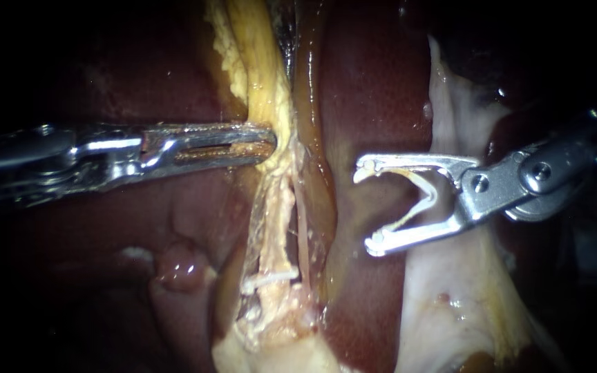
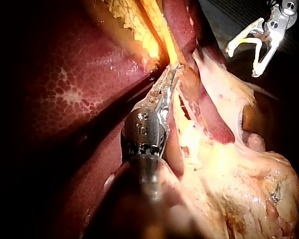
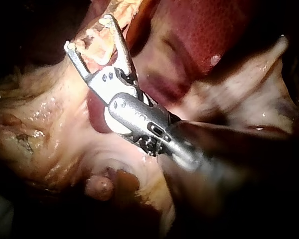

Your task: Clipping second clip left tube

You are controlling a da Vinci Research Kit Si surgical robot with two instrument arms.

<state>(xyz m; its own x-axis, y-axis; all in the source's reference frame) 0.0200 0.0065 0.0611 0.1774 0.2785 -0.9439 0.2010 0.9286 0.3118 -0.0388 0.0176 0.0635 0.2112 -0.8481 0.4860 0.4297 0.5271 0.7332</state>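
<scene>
My left instrument (image 1: 269,144) comes in from the left, its jaws shut on the yellow strand of tissue (image 1: 260,62) above the left tube (image 1: 282,207). A white clip (image 1: 271,278) sits across that pale tube lower down. My right instrument (image 1: 370,207) hangs to the right of both tubes and apart from them. Its jaws stand wide and carry an open white clip (image 1: 419,200) between them. The brownish right tube (image 1: 312,152) runs between it and the left tube. The left wrist view shows my left instrument (image 2: 167,82) on the strand and my right instrument (image 2: 243,62) beyond. The right wrist view shows my right instrument (image 3: 87,32) over pale tissue.
Dark red liver (image 1: 374,90) lies behind and on both sides of the tubes. A pale flap of tissue (image 1: 464,290) spreads under my right instrument. Yellow fatty tissue (image 1: 278,338) bunches above the clip on the tube. A small reddish nodule (image 1: 177,266) sits at lower left.
</scene>
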